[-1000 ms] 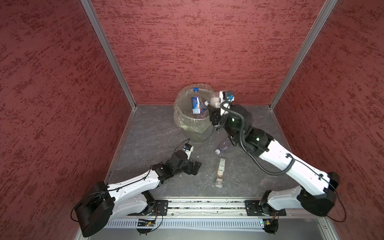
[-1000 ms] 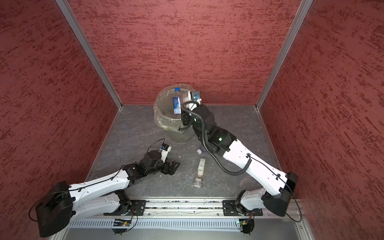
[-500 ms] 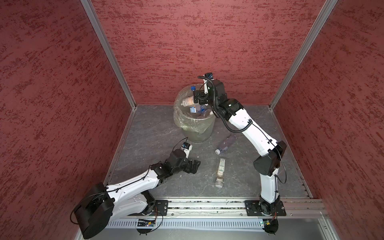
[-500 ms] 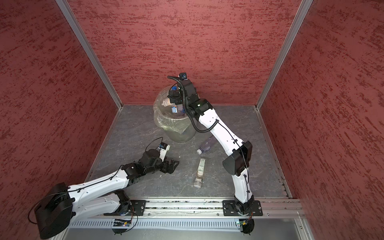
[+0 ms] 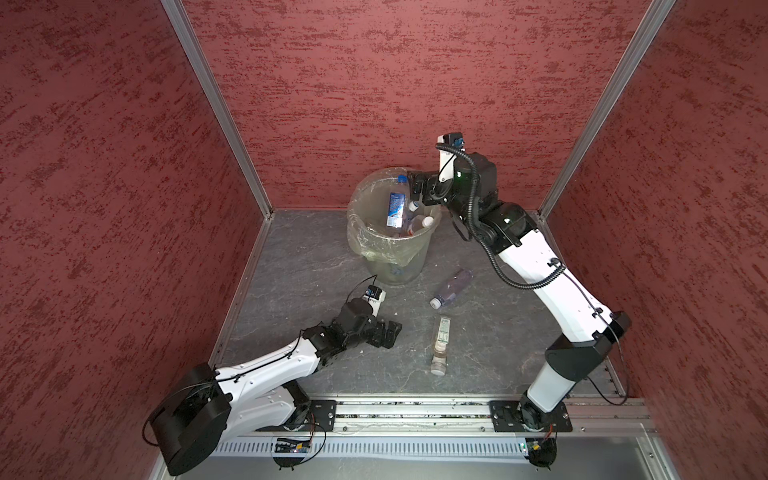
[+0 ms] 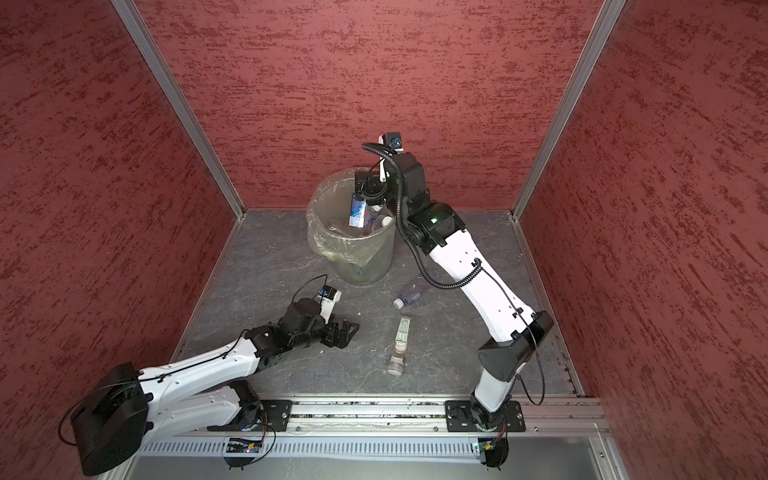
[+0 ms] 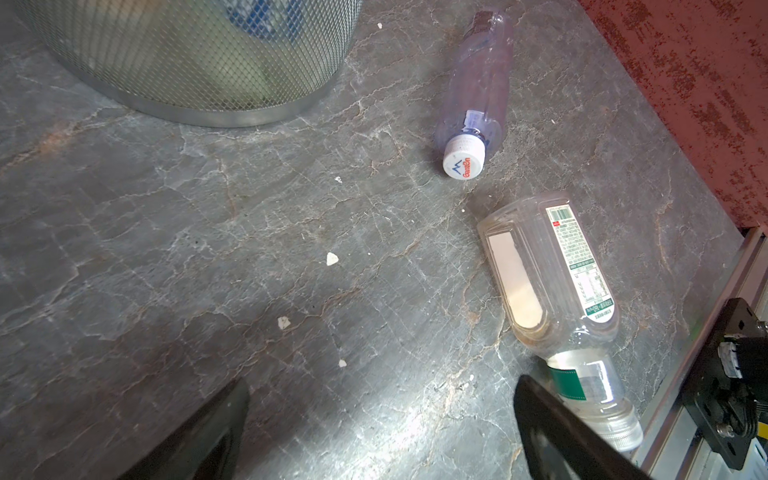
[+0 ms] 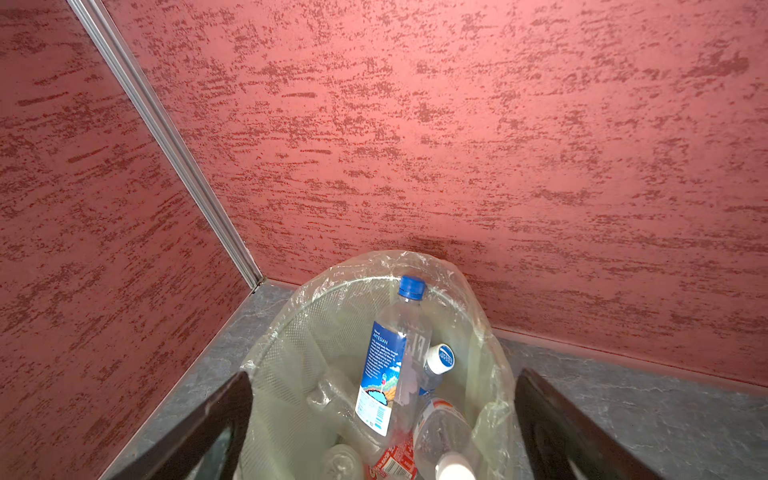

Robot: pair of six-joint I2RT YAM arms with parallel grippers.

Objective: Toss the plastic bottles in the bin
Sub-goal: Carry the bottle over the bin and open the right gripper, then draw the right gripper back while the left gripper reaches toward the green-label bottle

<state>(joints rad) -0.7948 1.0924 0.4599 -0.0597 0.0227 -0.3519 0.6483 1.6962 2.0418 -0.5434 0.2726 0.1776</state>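
Both top views, near-identical, look steeply down from high at the front over the whole table and the bin; the left wrist view sits low and close to the table, sharing with them the bin's base and two lying bottles; the right wrist view looks down into the bin from close above.

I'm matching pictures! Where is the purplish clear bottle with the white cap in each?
In a top view: the purplish clear plastic bottle lies beside the round grey-green bin.
In a top view: same, beside the bin.
Left wrist: near the bin.
Right wrist: not in it.
Shared landmark: the bin.
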